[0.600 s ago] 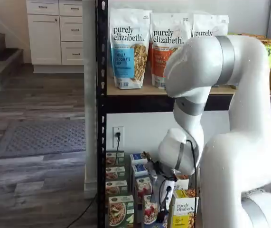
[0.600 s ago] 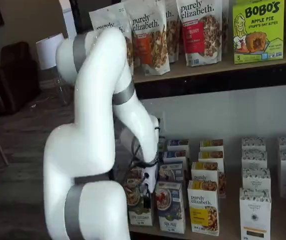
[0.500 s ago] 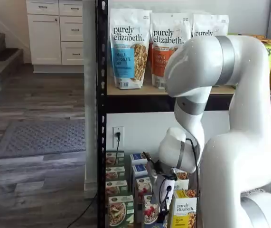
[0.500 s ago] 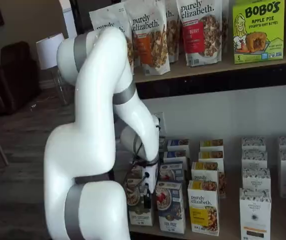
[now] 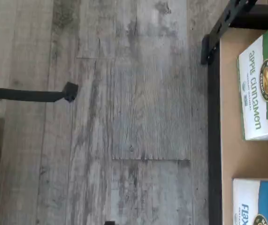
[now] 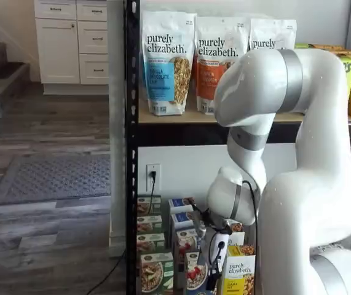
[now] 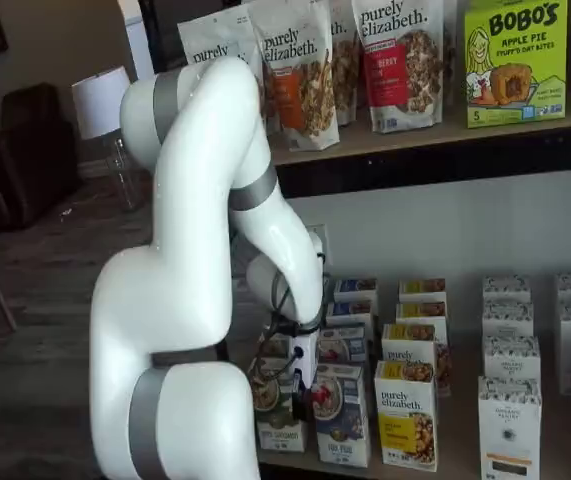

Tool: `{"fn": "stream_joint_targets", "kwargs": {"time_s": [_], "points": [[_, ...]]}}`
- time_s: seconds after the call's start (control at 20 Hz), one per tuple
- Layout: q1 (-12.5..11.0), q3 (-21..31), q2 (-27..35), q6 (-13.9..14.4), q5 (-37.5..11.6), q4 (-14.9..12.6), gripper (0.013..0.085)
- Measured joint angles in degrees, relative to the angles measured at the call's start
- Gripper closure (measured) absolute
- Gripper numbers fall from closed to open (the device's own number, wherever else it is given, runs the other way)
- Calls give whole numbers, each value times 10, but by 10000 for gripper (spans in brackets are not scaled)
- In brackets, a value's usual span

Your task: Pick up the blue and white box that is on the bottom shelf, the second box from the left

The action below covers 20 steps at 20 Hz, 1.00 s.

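I've got the gripper (image 7: 308, 392) hanging low at the front blue and white box (image 7: 341, 412) on the bottom shelf (image 7: 445, 462). A green box (image 7: 277, 410) sits at its 9 o'clock. The fingers stand open.

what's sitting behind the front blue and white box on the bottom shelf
More boxes of the same kind line up behind the blue and white box, running toward the wall. The gripper and arm cover parts of that row, so the count is unclear.

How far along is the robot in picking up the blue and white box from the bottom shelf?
Done: the gripper has been brought low in front of the blue and white box. In hand: lining up; its fingers are open. Left: closing on the box, which stands on the bottom shelf, and lifting it.
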Motion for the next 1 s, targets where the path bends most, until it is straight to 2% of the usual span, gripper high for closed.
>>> {"fn": "stream_joint_targets", "kwargs": {"time_s": [0.45, 0.65, 1.0], "points": [[0, -12, 13, -67, -22, 70, 130], [-5, -22, 20, -82, -22, 82, 130], [-12, -53, 38, -85, -12, 81, 130]]}}
